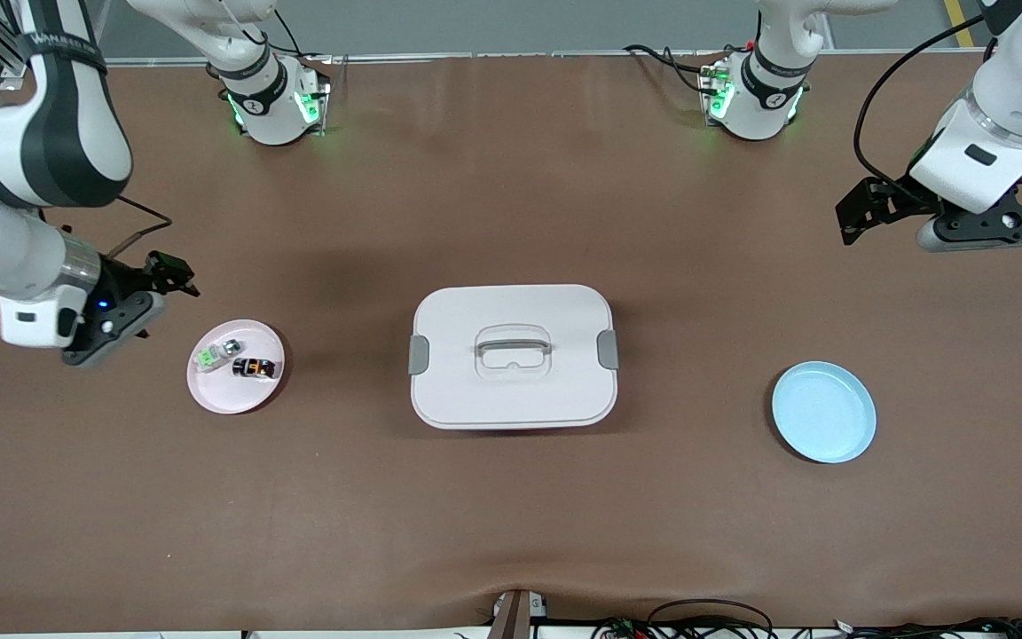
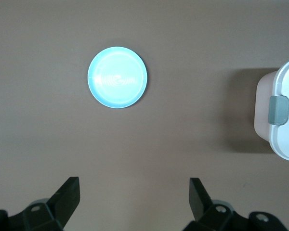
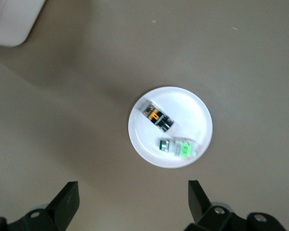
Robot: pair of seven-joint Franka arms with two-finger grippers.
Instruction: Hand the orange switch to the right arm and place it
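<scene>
The orange switch (image 1: 255, 367) is a tiny black block with an orange face. It lies on a small pink plate (image 1: 209, 399) toward the right arm's end of the table, and shows in the right wrist view (image 3: 157, 117) on the same plate (image 3: 197, 110). My right gripper (image 1: 172, 272) hangs open and empty over bare table beside that plate; its jaws (image 3: 133, 192) stand wide apart. My left gripper (image 1: 861, 213) is open and empty (image 2: 134, 192), up over the table at the left arm's end.
A green-and-clear part (image 1: 214, 354) lies beside the switch on the pink plate (image 3: 179, 147). A white lidded container (image 1: 513, 355) sits mid-table. A light blue plate (image 1: 823, 411) lies toward the left arm's end and shows in the left wrist view (image 2: 117, 77).
</scene>
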